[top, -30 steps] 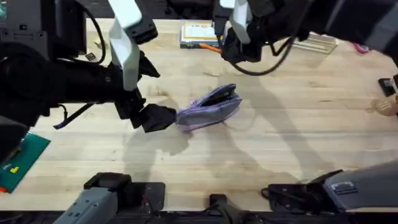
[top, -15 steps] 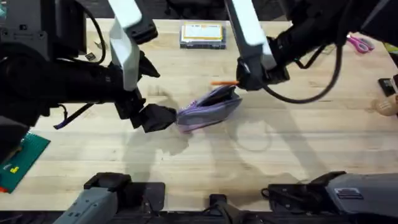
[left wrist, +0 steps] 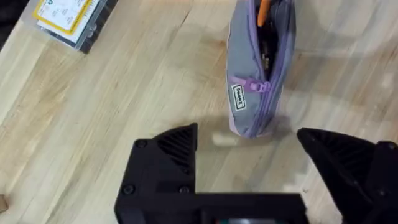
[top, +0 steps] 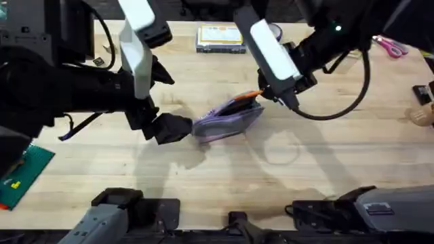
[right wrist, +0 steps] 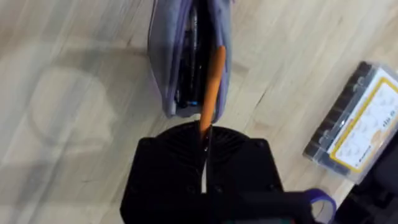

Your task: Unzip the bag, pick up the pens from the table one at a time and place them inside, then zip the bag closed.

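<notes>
1. Currently, the orange pen (right wrist: pixel 211 81) is being gripped by the right end effector (top: pixel 277 93) and angled into the unzipped bag (top: pixel 229 116).
2. Beside the bag's other end, the left end effector (left wrist: pixel 249 146) is being held released on the table (top: pixel 319 156).
3. Beyond the bag, a clear box (top: pixel 220 36) is being left untouched.

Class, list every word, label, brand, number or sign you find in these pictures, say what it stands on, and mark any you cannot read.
Small white tag sewn on the bag: dark lettering, too small to read.
Yellow label on the clear box: printed lines, too blurred to read.
Same yellow label in the right wrist view: markings only, not legible.
Green board at the table's edge: yellow marks, no readable text.
</notes>
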{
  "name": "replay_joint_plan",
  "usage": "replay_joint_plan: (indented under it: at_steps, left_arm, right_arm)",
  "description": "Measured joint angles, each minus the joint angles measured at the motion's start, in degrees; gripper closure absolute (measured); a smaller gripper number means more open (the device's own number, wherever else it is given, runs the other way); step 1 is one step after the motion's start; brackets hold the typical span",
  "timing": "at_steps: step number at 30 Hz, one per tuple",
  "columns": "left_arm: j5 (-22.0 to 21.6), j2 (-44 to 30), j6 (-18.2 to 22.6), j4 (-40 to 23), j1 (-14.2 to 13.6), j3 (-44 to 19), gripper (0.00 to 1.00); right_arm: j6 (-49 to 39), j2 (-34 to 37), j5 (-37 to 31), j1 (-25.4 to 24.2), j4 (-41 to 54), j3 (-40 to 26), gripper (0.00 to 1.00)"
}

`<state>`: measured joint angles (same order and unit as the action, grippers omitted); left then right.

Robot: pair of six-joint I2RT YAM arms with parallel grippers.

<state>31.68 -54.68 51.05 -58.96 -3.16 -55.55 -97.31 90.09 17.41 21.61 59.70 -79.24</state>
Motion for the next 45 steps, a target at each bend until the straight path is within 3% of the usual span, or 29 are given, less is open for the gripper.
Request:
replay_joint_plan:
  at_steps: [18, 45]
  left_arm:
    - [0.0, 0.0, 0.0, 0.0, 0.0, 0.0, 0.007]
    - [0.0, 0.0, 0.0, 0.0, 0.0, 0.0, 0.007]
  right_arm:
    - [-6.3, 6.0, -0.2, 0.7, -0.1, 0.0, 0.969]
    - [-4.9, 11.6, 0.4, 13.6, -7.8, 0.0, 0.969]
